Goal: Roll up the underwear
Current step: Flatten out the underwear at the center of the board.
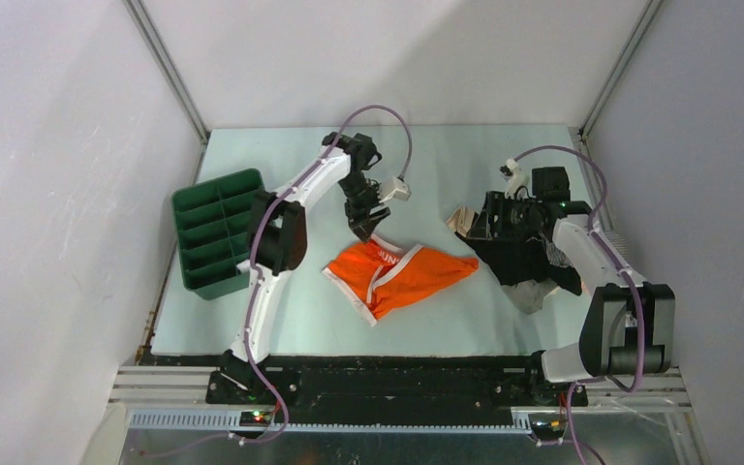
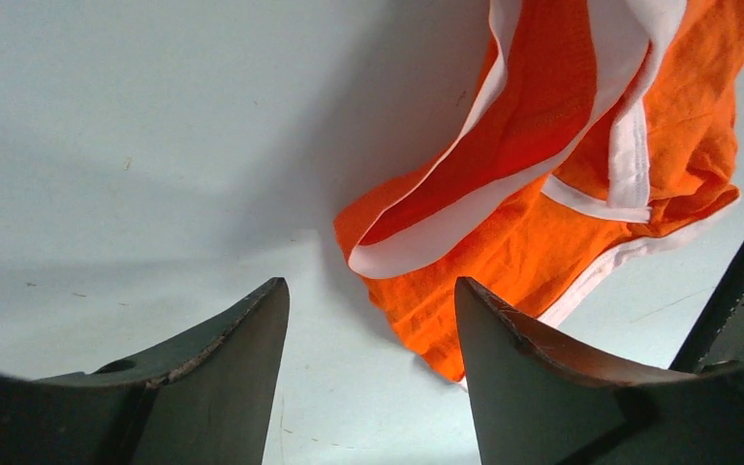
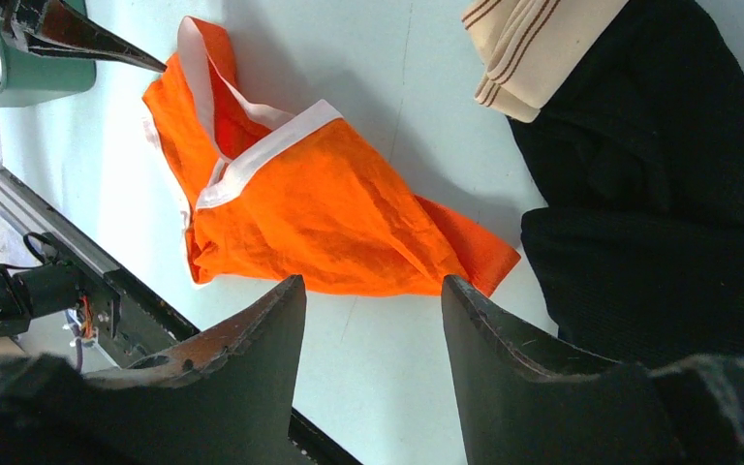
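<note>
The orange underwear (image 1: 399,275) with white trim lies crumpled and partly unfolded on the pale table, near the middle. My left gripper (image 1: 366,226) hovers at its far left corner, by the waistband. In the left wrist view this gripper (image 2: 369,287) stands open with a corner of the underwear showing between its fingers, and the rest (image 2: 562,174) lies just ahead and to the right. My right gripper (image 1: 484,219) is over the clothes pile, to the right of the underwear. The right wrist view has it (image 3: 373,281) open and empty, above the table beside the underwear (image 3: 320,213).
A green divided bin (image 1: 215,232) stands at the left. A clothes pile at the right holds a black garment (image 1: 518,257), a beige striped piece (image 1: 460,221) and a grey-white one (image 1: 535,295). In the right wrist view the black garment (image 3: 659,194) is at the right.
</note>
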Tool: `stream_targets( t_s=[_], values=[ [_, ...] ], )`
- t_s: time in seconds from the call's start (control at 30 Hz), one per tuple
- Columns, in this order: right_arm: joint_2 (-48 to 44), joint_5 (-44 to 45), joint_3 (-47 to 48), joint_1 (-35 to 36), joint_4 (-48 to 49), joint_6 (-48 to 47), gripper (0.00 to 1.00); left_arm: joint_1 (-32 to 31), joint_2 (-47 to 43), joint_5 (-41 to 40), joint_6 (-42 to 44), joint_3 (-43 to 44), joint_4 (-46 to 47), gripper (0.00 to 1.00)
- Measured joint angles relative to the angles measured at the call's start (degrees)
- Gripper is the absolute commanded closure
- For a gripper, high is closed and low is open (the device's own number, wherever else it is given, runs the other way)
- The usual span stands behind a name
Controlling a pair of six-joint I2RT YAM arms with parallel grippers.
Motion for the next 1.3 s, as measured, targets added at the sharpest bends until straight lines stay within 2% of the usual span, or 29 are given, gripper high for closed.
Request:
stream_targets(
  t_s=[0.27, 0.5, 0.7, 0.9, 1.03, 1.17, 1.3],
  values=[
    [1.9, -0.2, 0.0, 0.0, 0.3, 0.9, 0.42, -0.4, 0.0, -3.1, 2.9, 0.0, 0.8, 0.23],
    [2.8, -0.2, 0.0, 0.0, 1.7, 3.2, 0.41, -2.0, 0.0, -6.2, 6.8, -1.3, 1.8, 0.23],
    [2.8, -0.3, -0.3, 0.0, 2.2, 4.2, 0.41, -3.3, 0.0, -7.4, 8.2, -1.9, 2.8, 0.37],
    [3.6, -0.5, -1.1, 0.0, 2.2, 4.5, 0.41, -4.1, 0.0, -5.2, 9.1, -1.9, 4.8, 0.75],
    [3.6, -0.7, -1.2, -0.1, 2.1, 4.7, 0.41, -4.5, 0.0, -5.0, 9.5, -1.9, 4.9, 0.91],
    [3.6, 0.0, -1.2, -0.1, 2.1, 4.7, 0.41, -4.1, 0.0, -5.2, 9.3, -1.7, 4.1, 1.0],
    [4.0, 2.0, -1.2, 0.0, 2.2, 5.6, 0.39, -2.5, -0.3, -5.1, 7.8, -1.0, 2.4, 1.0]
  ],
)
